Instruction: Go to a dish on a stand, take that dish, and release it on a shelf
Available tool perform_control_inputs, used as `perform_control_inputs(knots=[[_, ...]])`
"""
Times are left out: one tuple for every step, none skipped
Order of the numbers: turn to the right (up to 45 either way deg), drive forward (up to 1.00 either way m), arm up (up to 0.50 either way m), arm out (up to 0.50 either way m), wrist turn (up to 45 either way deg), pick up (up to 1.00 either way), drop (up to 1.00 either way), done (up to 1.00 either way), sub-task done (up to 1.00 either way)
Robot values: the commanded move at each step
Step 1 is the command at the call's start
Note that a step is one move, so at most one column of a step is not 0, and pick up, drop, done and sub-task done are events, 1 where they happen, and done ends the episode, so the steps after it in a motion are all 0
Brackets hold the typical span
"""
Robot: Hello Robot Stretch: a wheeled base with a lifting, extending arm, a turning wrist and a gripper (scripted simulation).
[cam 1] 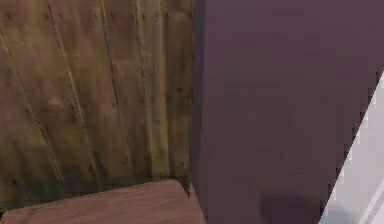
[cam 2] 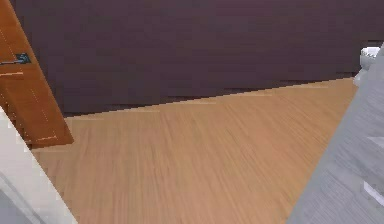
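**A:** Noticed what first?

**B:** Faced a dark purple wall (cam 1: 280, 100) across the middle and right of the forward view. Found the same colour running along the top of the arm side view too.

**A:** And below it there?

**B:** Looked down on a pale wood floor (cam 2: 190, 150), spread from the foot of that wall to the bottom edge.

**A:** Next in size?

**B:** Stood close to a wall of upright brown planks (cam 1: 90, 90) on the forward view's left, meeting the purple wall along an upright edge. Then caught a grey slanted panel (cam 2: 345, 160) at the arm side view's right, and an orange-brown door (cam 2: 25, 95) at its left, set against the purple wall.

**A:** Smaller things?

**B:** Picked out a white strip (cam 2: 25, 185) in the arm side view's bottom left corner and a pale edge (cam 1: 362, 160) at the forward view's lower right. Saw a reddish-brown surface (cam 1: 110, 208) below the planks; could not say whether floor or furniture. Also spotted a small white thing (cam 2: 370, 62) far right by the wall, too blurred to name, and a dark handle (cam 2: 22, 60) on the door.

**A:** Gripper? Dish?

**B:** Could not tell the gripper's state, nor where the dish stood.
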Motion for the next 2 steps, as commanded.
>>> perform_control_inputs(knots=[[45.0,0.0,0.0,0.0,0.0,0.0,0.0,0.0,0.0],[45.0,0.0,0.0,0.0,0.0,0.0,0.0,0.0,0.0]])
